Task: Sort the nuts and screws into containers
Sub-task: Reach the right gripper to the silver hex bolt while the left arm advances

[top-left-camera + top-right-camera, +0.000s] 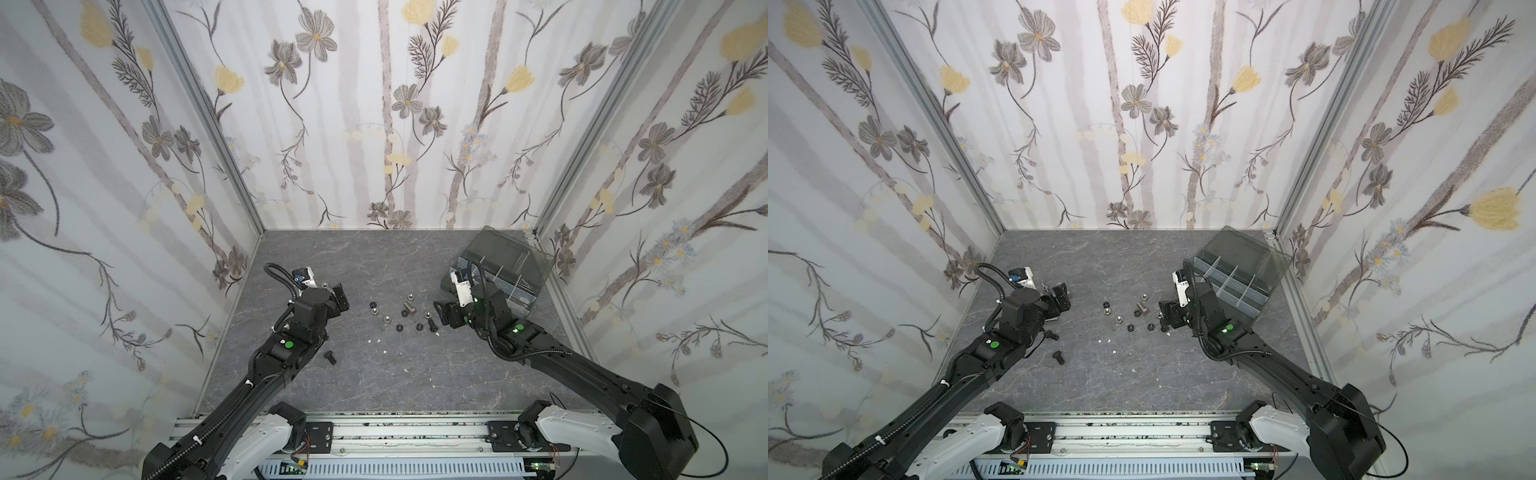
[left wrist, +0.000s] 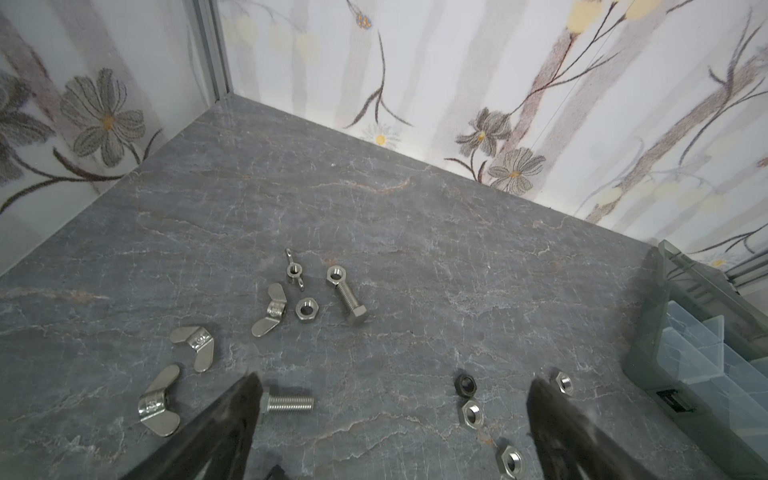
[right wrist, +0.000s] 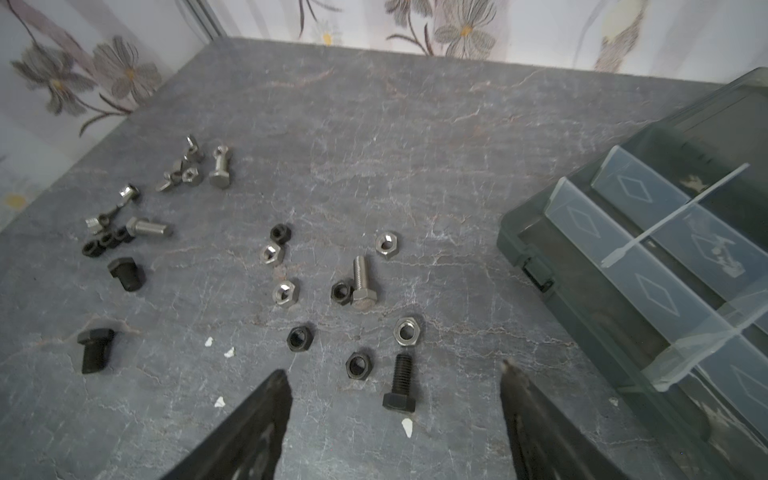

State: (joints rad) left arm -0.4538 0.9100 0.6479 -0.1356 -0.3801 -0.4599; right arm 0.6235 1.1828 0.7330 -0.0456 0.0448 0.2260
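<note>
Right hand (image 3: 393,368), spread, hovers over a black screw (image 3: 400,384); left hand (image 2: 395,378) hovers tilted, wide.

Bright, diffuse, even light; the screws (image 3: 401,384) cast only faint, short shadows on the table (image 3: 415,145). In both top views wide-angle distortion splays the corner posts (image 1: 208,116). In the right wrist view the near fingers (image 3: 253,432) are blurred.

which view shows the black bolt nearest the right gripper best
Right wrist view: the black bolt lies close and sharp, threads and hex head clear, by the open right gripper. In a top view it is only a tiny dark shape beside that gripper. The left wrist view misses it.
</note>
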